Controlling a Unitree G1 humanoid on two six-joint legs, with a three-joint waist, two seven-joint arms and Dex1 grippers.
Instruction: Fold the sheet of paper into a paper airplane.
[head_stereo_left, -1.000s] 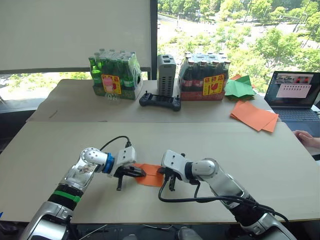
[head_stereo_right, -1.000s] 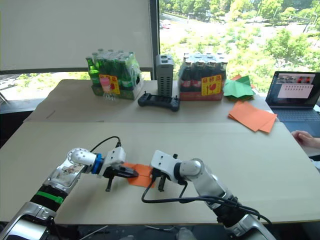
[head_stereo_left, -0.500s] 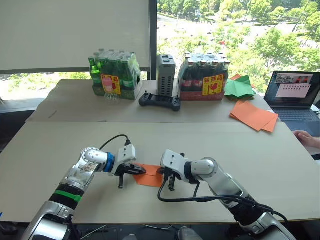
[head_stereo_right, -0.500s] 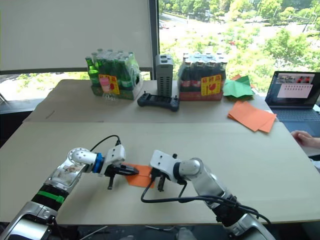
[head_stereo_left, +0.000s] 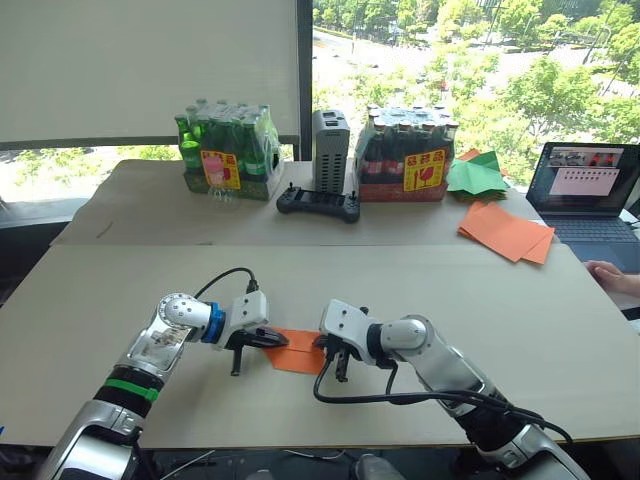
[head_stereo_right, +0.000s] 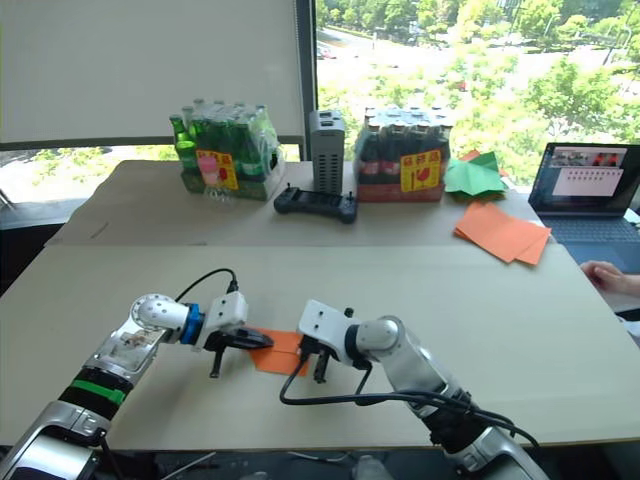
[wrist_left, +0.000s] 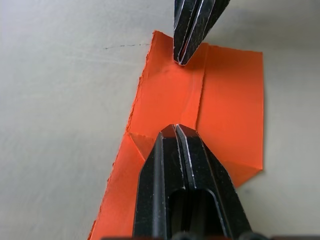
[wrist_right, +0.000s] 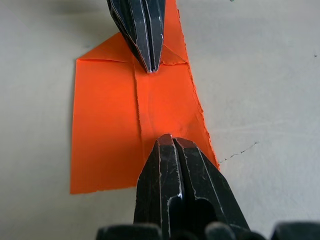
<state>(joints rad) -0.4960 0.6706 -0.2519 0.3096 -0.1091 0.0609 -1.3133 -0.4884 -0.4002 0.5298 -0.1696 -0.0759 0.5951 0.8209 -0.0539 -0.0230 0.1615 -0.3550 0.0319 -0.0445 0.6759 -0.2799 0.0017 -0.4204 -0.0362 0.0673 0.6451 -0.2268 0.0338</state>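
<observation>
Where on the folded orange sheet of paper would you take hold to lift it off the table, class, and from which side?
Grip the long torn edge of the sheet of paper, probably sliding one finger under from the side. It lies flat on the table, so no top grip offers. Both shut grippers, left gripper and right gripper, press its centre crease, leaving that edge free.

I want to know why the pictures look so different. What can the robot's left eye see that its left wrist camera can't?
The left eye view takes in the two packs of bottles, the game controller, the stack of orange sheets, the laptop and a person's hand. The left wrist view brings out the sheet of paper's center crease, its folded corner flaps and a ragged edge. Both show the paper lying flat on the table, with the left gripper and right gripper each pressing shut tips onto it.
</observation>
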